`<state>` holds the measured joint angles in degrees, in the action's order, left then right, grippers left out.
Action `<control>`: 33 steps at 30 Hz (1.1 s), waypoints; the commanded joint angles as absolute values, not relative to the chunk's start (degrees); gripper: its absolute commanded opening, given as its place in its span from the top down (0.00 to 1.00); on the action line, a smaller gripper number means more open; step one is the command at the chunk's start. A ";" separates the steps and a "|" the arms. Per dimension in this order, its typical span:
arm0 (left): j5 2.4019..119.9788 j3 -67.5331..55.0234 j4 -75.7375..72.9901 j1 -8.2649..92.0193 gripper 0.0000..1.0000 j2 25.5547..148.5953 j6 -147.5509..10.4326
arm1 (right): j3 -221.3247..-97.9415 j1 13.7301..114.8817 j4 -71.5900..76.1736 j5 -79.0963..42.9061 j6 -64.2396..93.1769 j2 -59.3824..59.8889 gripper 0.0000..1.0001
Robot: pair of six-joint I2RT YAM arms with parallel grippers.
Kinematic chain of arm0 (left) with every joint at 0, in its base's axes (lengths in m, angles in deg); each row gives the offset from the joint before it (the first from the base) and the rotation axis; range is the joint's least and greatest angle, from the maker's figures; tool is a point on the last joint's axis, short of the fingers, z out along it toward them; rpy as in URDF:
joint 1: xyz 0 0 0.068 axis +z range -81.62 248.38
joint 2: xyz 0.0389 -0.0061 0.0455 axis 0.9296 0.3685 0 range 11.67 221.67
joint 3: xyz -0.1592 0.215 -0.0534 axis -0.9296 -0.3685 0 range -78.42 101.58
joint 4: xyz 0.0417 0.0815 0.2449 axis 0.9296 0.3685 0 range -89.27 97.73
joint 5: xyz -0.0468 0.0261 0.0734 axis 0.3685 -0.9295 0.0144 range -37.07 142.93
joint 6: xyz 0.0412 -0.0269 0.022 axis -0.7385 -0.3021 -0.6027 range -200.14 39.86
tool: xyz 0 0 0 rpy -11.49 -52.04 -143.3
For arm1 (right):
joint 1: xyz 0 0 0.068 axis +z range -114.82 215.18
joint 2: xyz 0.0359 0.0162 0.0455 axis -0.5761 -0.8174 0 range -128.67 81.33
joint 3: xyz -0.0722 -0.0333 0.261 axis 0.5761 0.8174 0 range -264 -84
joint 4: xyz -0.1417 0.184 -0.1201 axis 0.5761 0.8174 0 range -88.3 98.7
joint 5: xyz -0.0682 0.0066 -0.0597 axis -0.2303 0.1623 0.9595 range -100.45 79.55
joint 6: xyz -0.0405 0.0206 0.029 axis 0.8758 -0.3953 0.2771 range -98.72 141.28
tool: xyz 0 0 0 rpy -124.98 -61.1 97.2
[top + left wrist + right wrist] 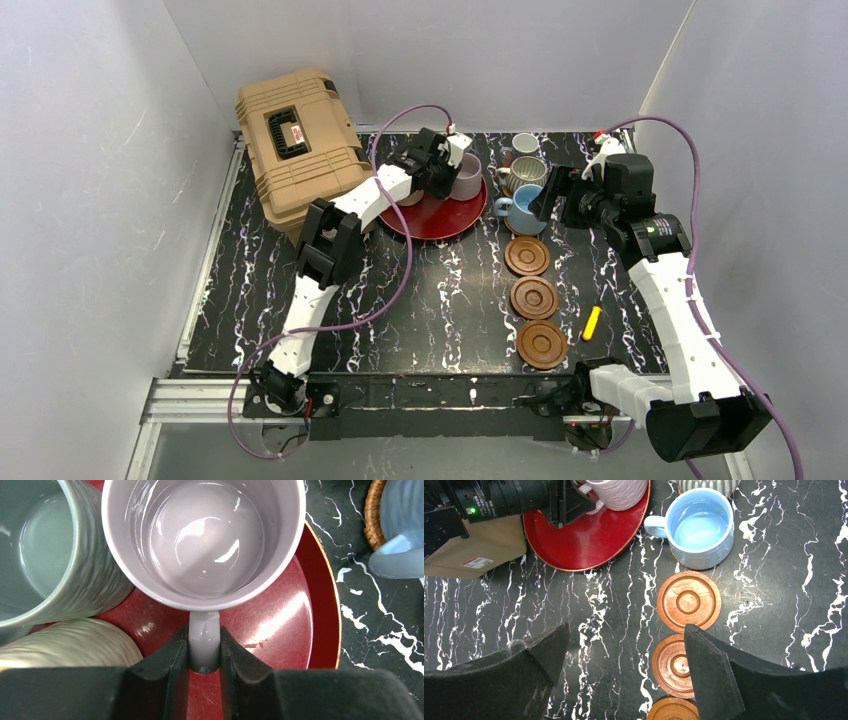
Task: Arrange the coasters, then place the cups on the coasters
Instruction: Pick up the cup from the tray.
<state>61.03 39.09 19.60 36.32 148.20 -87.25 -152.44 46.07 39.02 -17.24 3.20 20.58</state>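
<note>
The left tool is clenched on the handle of the lilac mug, one finger pressed to each side of it. That mug stands upright on the red tray at the back of the counter. Crowded against it on the tray are a green mug and a cream mug. Just off the tray's right edge a blue mug sits on a woven coaster. Three brown coasters lie in a line running from the blue mug toward the near edge. The right tool hangs released above that line, fingers wide apart and holding nothing.
</note>
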 commanded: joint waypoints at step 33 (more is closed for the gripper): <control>61.21 -2.29 5.14 31.22 1.00 102.17 -86.46 | -151.56 46.17 41.13 -23.85 3.17 17.35 0.07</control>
